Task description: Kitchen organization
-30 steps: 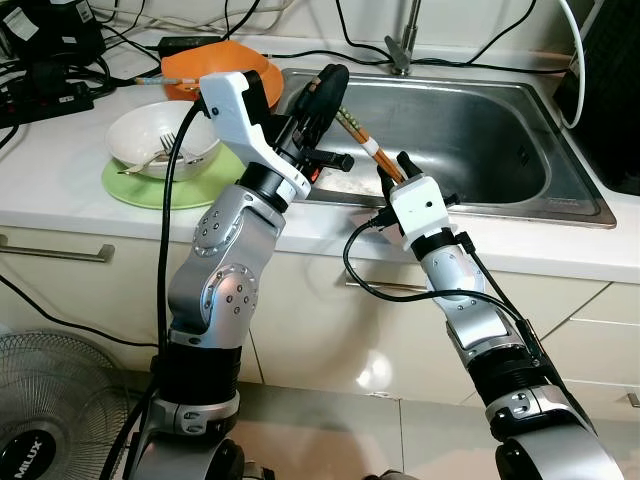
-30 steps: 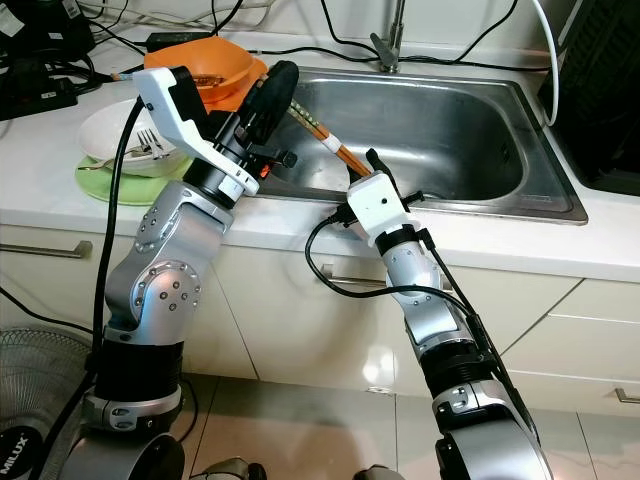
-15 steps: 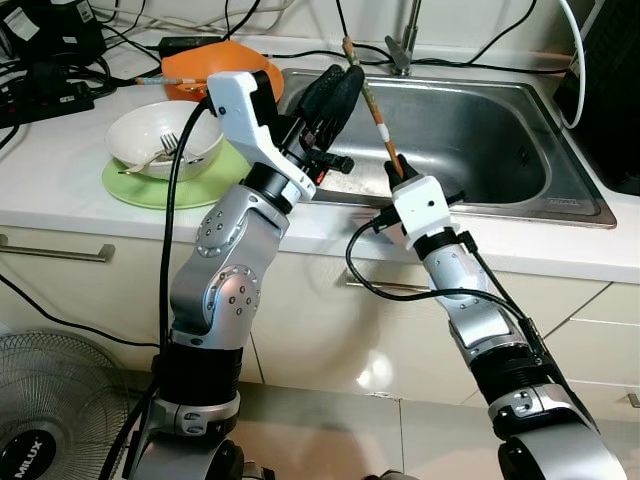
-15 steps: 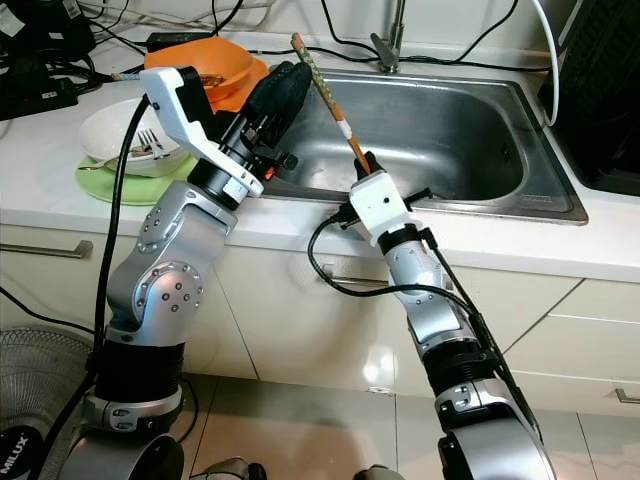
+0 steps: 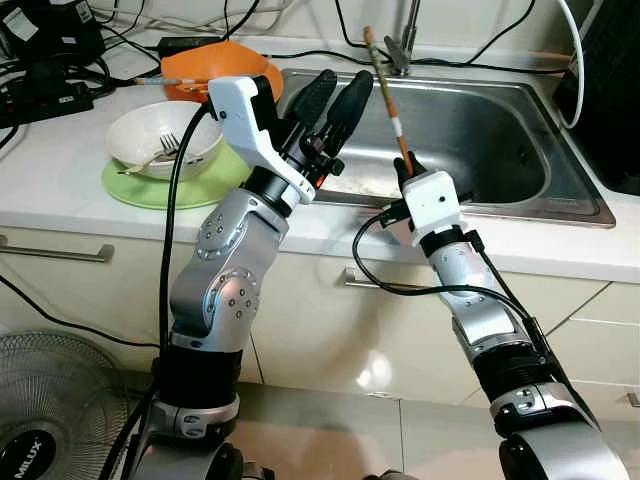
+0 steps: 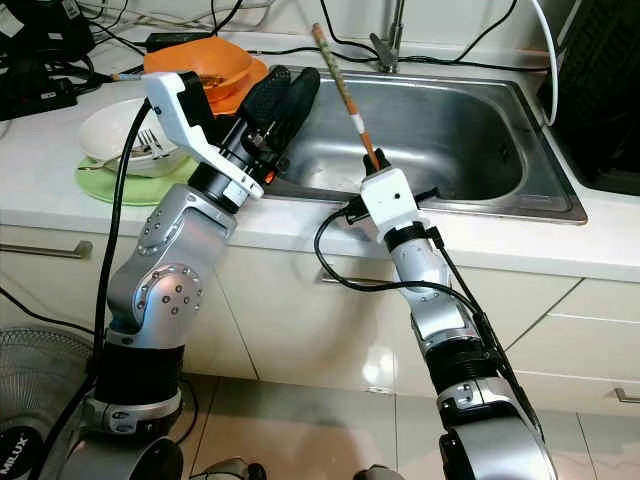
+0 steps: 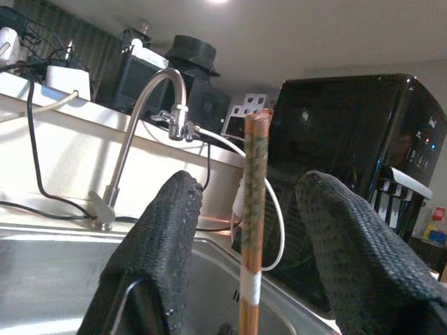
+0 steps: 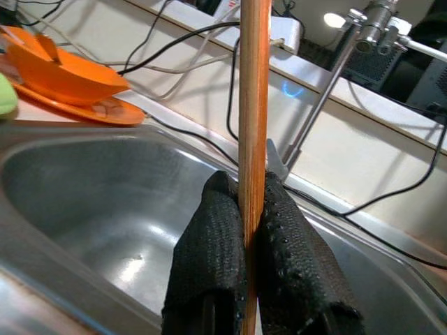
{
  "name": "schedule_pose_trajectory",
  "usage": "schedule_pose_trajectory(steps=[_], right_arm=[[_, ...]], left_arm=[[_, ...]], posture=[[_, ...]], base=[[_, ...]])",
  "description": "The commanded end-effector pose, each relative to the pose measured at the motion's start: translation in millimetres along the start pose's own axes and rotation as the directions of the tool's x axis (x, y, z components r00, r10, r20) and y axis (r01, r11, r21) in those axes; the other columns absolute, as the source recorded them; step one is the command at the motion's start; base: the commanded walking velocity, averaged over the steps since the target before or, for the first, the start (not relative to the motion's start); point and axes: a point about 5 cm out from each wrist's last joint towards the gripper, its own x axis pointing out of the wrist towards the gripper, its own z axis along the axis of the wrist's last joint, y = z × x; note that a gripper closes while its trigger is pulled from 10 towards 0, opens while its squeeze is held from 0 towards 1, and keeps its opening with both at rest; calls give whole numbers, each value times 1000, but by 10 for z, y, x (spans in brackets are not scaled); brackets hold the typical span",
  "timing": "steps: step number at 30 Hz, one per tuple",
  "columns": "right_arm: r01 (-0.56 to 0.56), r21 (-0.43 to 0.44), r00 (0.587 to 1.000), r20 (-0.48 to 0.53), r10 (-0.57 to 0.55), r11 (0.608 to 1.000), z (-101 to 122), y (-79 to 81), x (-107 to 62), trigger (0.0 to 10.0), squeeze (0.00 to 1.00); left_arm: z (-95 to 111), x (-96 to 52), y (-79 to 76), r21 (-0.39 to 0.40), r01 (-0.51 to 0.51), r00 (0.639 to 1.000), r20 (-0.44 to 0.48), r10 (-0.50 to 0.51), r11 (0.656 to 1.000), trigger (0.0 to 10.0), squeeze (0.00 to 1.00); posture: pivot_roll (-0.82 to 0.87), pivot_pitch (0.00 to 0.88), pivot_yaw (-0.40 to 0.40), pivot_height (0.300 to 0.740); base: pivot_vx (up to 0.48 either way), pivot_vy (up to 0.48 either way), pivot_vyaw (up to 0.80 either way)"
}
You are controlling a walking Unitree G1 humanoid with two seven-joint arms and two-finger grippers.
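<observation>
The right gripper (image 8: 248, 209) pinches the lower end of a pair of chopsticks (image 5: 388, 94), holding them nearly upright over the front edge of the sink (image 5: 520, 130). To do this step well, it should keep the pinch firm and the sticks steady so they do not swing into the faucet (image 7: 143, 118). The left gripper (image 5: 333, 100) stands spread wide just beside the sticks, its fingers (image 7: 157, 244) staying left of the shaft without touching it.

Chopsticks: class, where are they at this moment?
The chopsticks stand nearly upright over the sink, pinched in the right claw, just right of the open left claw.
</observation>
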Motion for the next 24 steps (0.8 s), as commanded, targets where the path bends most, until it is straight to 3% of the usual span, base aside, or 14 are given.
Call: schedule_pose_trajectory(steps=[1,9,10,11,13,19,24], right_arm=[[10,19,1000,3,-10,1000,31,-37,49,0,0],[39,63,999,-24,-37,997,12,-86,72,0,0],[52,80,998,-37,-49,995,7,-106,84,0,0],[61,95,997,-52,-57,994,0,-124,99,10000,0],[93,147,991,-114,-76,985,-16,-202,181,10000,0],[141,220,971,-219,-92,965,-14,-325,341,10000,0],[104,299,955,-296,-12,948,70,-322,562,10000,0]], left_arm=[[-17,-29,11,16,0,1000,-14,1,1000,10000,1000],[-33,-67,79,54,-46,998,-31,47,998,10000,1000],[-46,-72,111,76,-68,997,-39,71,995,10000,549],[-65,-80,142,88,-85,995,-50,90,993,10000,0],[-164,-127,232,151,-115,984,-120,133,982,10000,0],[-316,-212,292,221,-95,961,-234,148,971,10000,0],[-562,-353,280,255,-33,910,-392,135,966,10000,0]], posture=[[-26,56,5,740],[-26,56,5,740],[-24,61,1,740],[-24,61,1,740],[-26,64,0,740],[-30,67,-3,740],[-29,69,-7,740]], base=[[0,0,0],[0,0,0],[0,0,0],[0,0,0],[0,0,0],[0,0,0],[0,0,0]])
